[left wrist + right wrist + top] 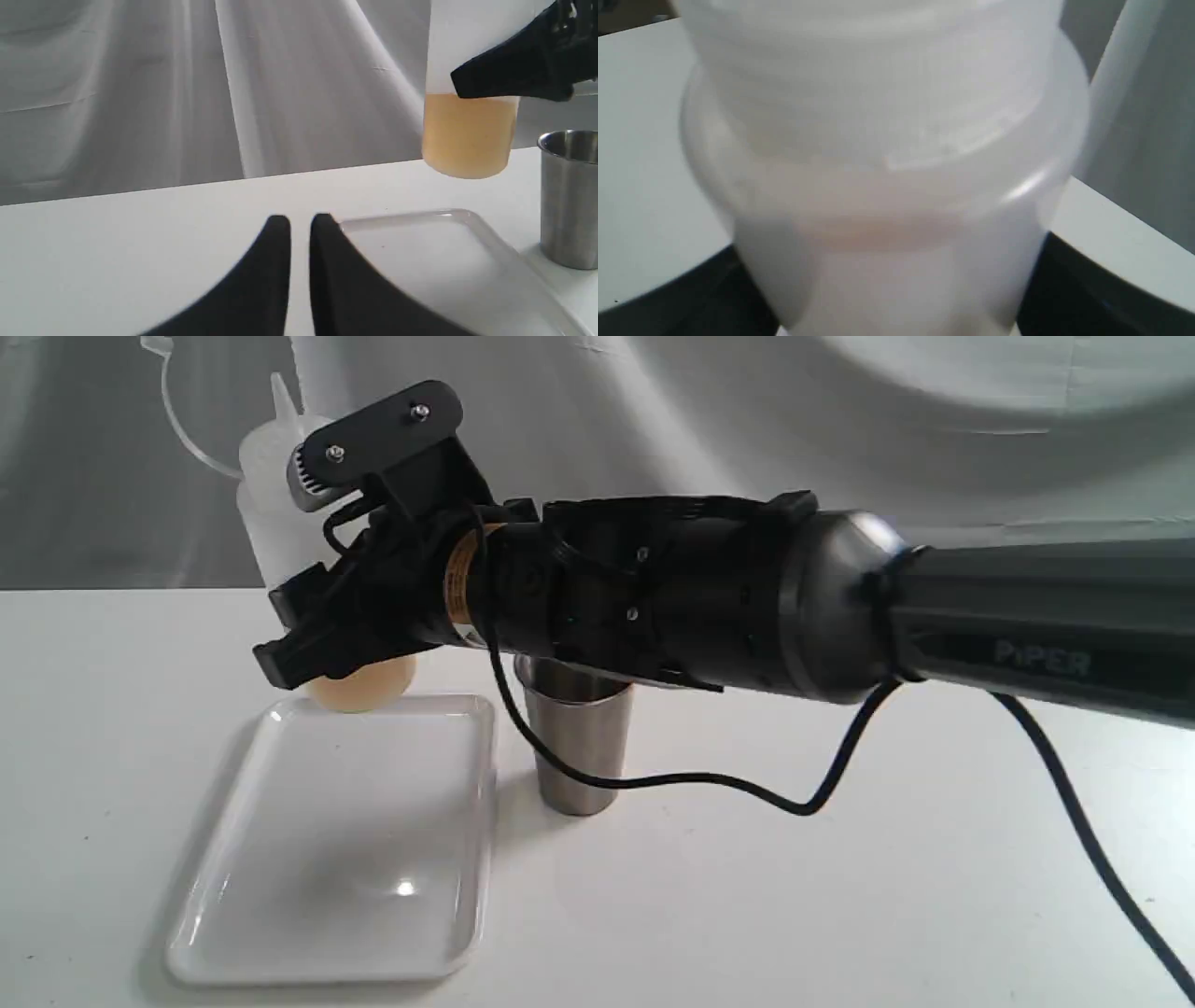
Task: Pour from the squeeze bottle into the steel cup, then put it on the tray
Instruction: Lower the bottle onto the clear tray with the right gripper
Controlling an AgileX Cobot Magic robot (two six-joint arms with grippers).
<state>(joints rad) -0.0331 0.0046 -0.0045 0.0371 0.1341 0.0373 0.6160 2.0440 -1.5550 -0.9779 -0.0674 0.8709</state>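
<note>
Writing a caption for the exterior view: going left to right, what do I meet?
tray → steel cup. The squeeze bottle and the right gripper holding it overlap the tray, so they are left out.

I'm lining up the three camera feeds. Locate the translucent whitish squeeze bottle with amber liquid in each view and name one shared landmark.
Exterior view: translucent whitish squeeze bottle, upper left, upright, black fingers across its lower half.
Left wrist view: squeeze bottle upper right, amber base hanging in the air.
Right wrist view: squeeze bottle fills the frame, blurred.
Shared landmark: the fingers clamped on it, seen in all three.
</note>
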